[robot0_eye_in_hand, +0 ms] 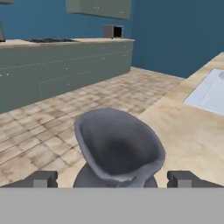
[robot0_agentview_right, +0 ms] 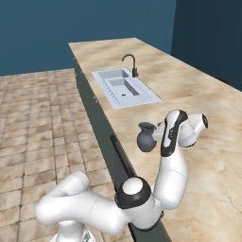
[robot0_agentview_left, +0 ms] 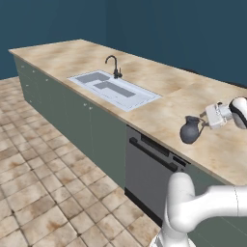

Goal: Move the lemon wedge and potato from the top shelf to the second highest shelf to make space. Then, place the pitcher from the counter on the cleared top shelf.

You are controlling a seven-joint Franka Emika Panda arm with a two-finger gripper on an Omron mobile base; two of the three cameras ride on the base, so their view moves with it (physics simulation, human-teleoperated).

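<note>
Pitcher (robot0_agentview_left: pixel 189 130) upright on counter (robot0_agentview_left: pixel 159 82), near the front edge, above the dark dishwasher front (robot0_agentview_left: pixel 152 169) set among grey-green cabinet fronts. Dark blue-grey body, round belly, narrow neck, flared rim. Seen again in the right base view (robot0_agentview_right: pixel 146 138), partly behind the white forearm, and close up in the hand view (robot0_eye_in_hand: pixel 116 146), where the flared rim opens wide toward the camera.

Gripper (robot0_agentview_left: pixel 205 120) released, jaws spread wide, brought in level from the right of the pitcher at neck height. In the hand view, fingertips (robot0_eye_in_hand: pixel 41 178) low on either side of the pitcher's neck, one to each side, both apart from its surface; nothing grasped. Gripper (robot0_eye_in_hand: pixel 114 179) centred on the vessel.

Sink (robot0_agentview_left: pixel 113 89) sunk into the counter further along, well apart from the pitcher, with dark curved tap (robot0_agentview_left: pixel 115 66) at its back rim. Same sink (robot0_agentview_right: pixel 124 87) and tap (robot0_agentview_right: pixel 132 64) in the right base view.

Tiled floor (robot0_agentview_left: pixel 43 178) in brown and cream in front of the cabinets. Second run of grey-green cabinets (robot0_eye_in_hand: pixel 65 65) across the room in the hand view, before a dark blue wall (robot0_eye_in_hand: pixel 175 35).
</note>
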